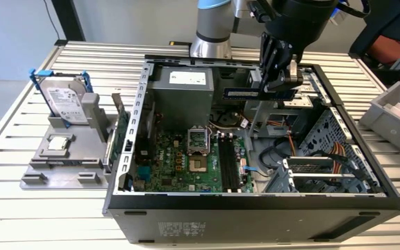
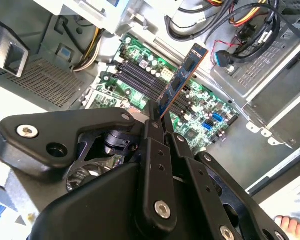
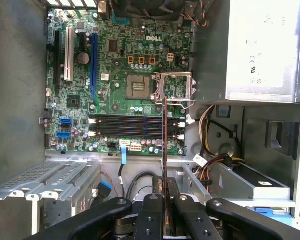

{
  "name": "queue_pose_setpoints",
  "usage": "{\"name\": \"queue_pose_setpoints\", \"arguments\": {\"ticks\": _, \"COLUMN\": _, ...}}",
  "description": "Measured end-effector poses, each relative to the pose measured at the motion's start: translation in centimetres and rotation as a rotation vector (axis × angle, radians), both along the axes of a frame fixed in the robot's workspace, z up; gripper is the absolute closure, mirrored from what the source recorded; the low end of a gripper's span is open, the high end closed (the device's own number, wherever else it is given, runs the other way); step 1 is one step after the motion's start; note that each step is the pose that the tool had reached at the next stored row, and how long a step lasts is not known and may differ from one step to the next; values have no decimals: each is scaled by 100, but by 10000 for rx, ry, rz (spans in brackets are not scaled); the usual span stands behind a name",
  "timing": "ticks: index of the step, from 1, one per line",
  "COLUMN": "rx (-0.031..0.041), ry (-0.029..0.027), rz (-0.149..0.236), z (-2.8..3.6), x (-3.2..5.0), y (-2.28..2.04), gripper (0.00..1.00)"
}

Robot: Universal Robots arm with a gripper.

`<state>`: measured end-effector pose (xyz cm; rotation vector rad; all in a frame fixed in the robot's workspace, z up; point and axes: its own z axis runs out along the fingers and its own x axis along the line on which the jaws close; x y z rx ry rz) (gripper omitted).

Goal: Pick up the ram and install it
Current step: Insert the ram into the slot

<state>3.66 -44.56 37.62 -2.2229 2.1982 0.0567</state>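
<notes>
1. Clamping the ram (image 1: 245, 94) by its middle between the closed fingers of the gripper (image 1: 283, 87).
2. Holding it level in the air over the open computer case (image 1: 255, 205), at about 1 o'clock in the exterior view, clear of the motherboard (image 1: 179, 162).
3. In the first wrist view, showing it edge-on and crosswise above the black memory slots (image 3: 135, 127), not seated.
4. Noting the hard drive (image 1: 64, 104) upright at 9 o'clock of the case, well apart.
</notes>
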Motion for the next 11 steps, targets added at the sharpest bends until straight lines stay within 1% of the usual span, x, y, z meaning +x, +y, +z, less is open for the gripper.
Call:
{"name": "queue_pose_setpoints", "arguments": {"ticks": 6, "rx": 2, "ry": 0, "rz": -124, "z": -1, "x": 0, "y": -13, "gripper": 100}}
{"name": "queue_pose_setpoints", "arguments": {"ticks": 11, "rx": 2, "ry": 0, "rz": -483, "z": -1, "x": 0, "y": -34, "gripper": 100}}
